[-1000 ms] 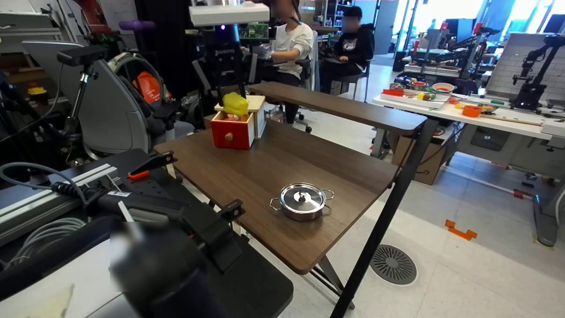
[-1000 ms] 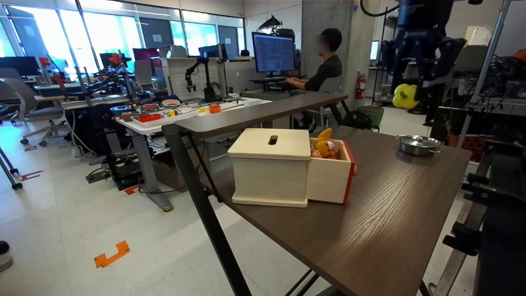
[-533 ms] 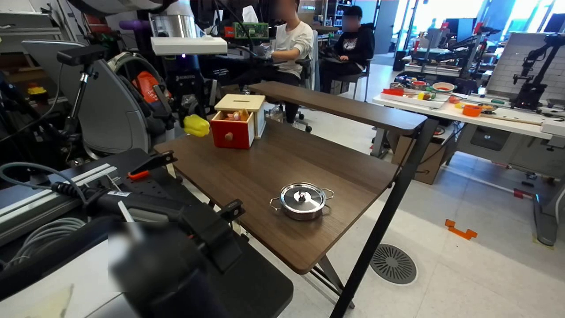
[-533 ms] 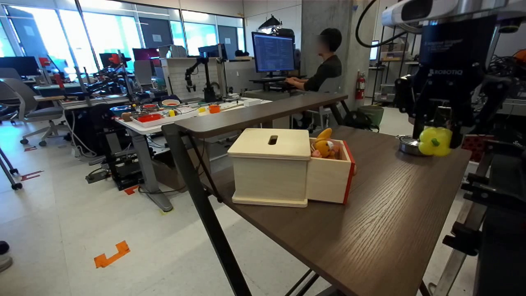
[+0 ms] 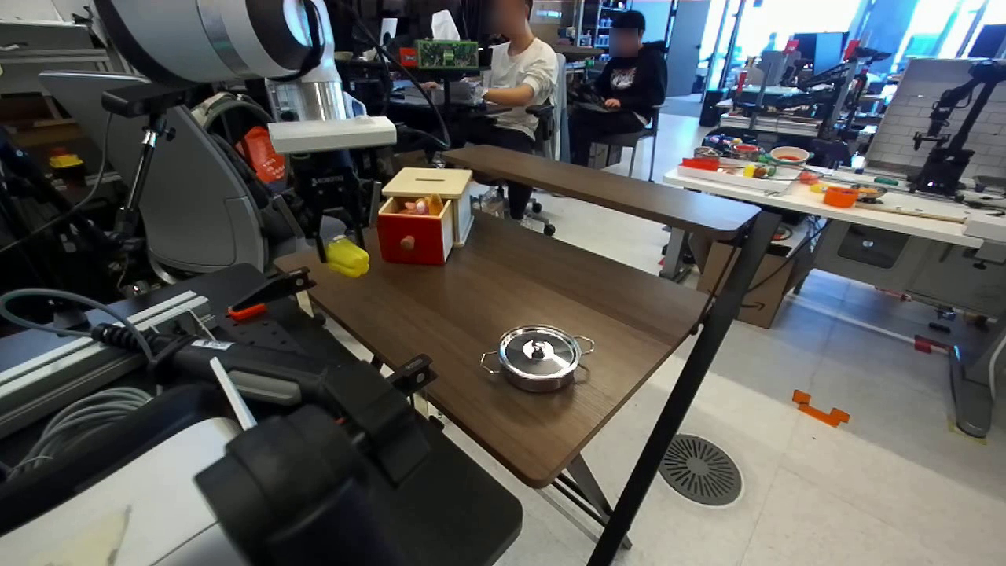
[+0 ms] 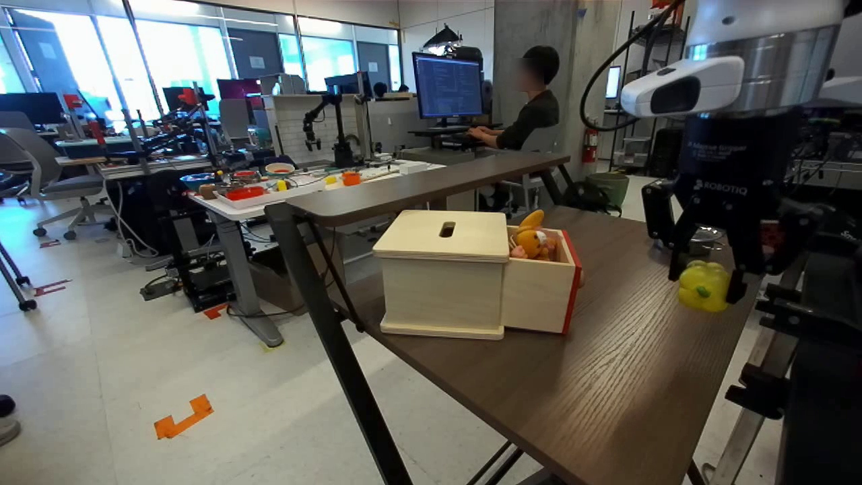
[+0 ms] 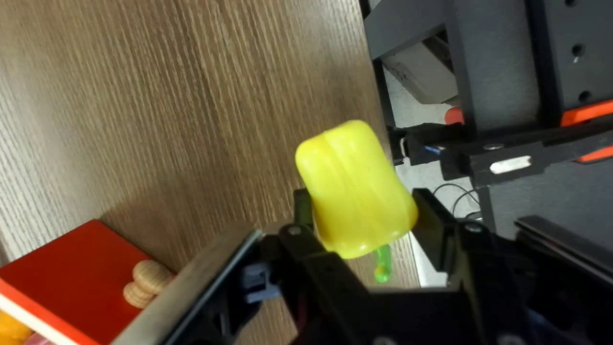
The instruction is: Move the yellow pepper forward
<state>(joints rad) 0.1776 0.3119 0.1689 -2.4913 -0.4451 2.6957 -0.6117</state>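
The black two-finger end effector (image 6: pixel 705 283) is narrowed to the width of the bright yellow, blocky toy pepper (image 7: pixel 357 191), its fingers clamped on opposite sides, and holds it above the brown wood-grain desk (image 6: pixel 606 377) near one edge. Near it stands a pale wooden box (image 6: pixel 441 289), its red-fronted drawer (image 5: pixel 424 236) drawn out; well apart rests a silver lidded metal pot (image 5: pixel 542 365).

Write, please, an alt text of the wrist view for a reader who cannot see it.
A black gripper holds a yellow toy pepper, with a brown tabletop behind it. At lower left is a red drawer front with a wooden knob; dark equipment is at right.
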